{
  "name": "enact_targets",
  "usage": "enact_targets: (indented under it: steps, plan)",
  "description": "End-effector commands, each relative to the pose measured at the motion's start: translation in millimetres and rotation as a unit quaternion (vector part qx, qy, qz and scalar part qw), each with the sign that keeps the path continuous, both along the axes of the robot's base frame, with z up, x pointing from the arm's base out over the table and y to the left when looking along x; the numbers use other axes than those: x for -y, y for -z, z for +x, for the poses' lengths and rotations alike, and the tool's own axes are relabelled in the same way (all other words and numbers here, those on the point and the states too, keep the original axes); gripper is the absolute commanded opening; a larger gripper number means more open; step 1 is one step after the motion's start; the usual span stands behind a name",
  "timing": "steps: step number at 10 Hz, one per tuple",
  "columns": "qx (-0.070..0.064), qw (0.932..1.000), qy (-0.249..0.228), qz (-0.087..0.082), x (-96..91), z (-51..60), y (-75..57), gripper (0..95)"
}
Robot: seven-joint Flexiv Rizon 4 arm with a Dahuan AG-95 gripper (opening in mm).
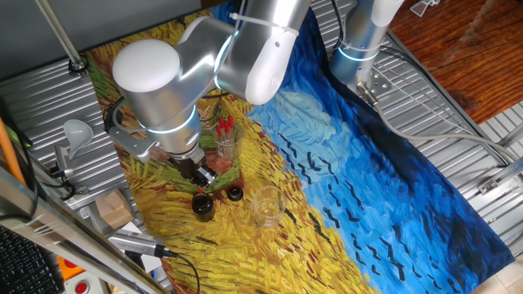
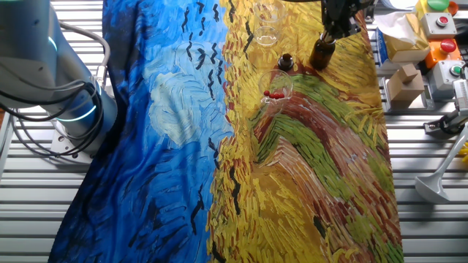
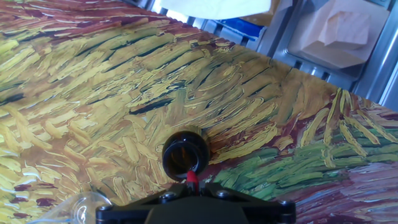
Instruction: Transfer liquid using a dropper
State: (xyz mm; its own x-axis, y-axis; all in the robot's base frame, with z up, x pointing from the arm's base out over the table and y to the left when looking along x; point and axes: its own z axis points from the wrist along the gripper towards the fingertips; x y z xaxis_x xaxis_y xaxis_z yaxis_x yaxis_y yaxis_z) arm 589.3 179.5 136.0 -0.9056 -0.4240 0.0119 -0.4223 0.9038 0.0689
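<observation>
You see a large painted cloth (image 1: 343,163) in yellow, green and blue brush strokes covering the table, and on it the silver-grey robot arm (image 1: 163,73) bends down over the yellow part. Near the arm stands a tall clear glass (image 1: 225,140) with several spare red-bulbed droppers (image 2: 274,94) in it, and a second, empty clear glass (image 1: 266,204) stands a little apart from it on the cloth. Under the arm you find a small dark brown glass bottle (image 1: 203,204), upright and with its mouth open, and its round black cap (image 1: 235,193) lies on the cloth just beside it. The black two-finger gripper (image 1: 198,175) hangs straight above this bottle, and its fingers are pinching the slender dropper with the red rubber bulb (image 3: 191,178). In the hand view you look along the fingers directly into the bottle's dark mouth (image 3: 185,151), and the red bulb shows at the edge of the gripper body, in line with the mouth. The thin clear tube of the dropper is too small to make out, so you cannot tell whether its tip is already inside the bottle.
</observation>
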Motion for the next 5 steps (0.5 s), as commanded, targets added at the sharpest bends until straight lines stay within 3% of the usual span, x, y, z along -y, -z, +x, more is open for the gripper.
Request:
enact_targets:
  steps: [1,4,5]
  plan:
    - [0.000,1.0000,0.000,0.000,0.1,0.3,0.8,0.0]
    - [0.000,1.0000,-0.001,0.000,-0.2,0.4,1.5,0.0]
    - [0.000,1.0000,-0.003,0.000,-0.3,0.4,1.5,19.0]
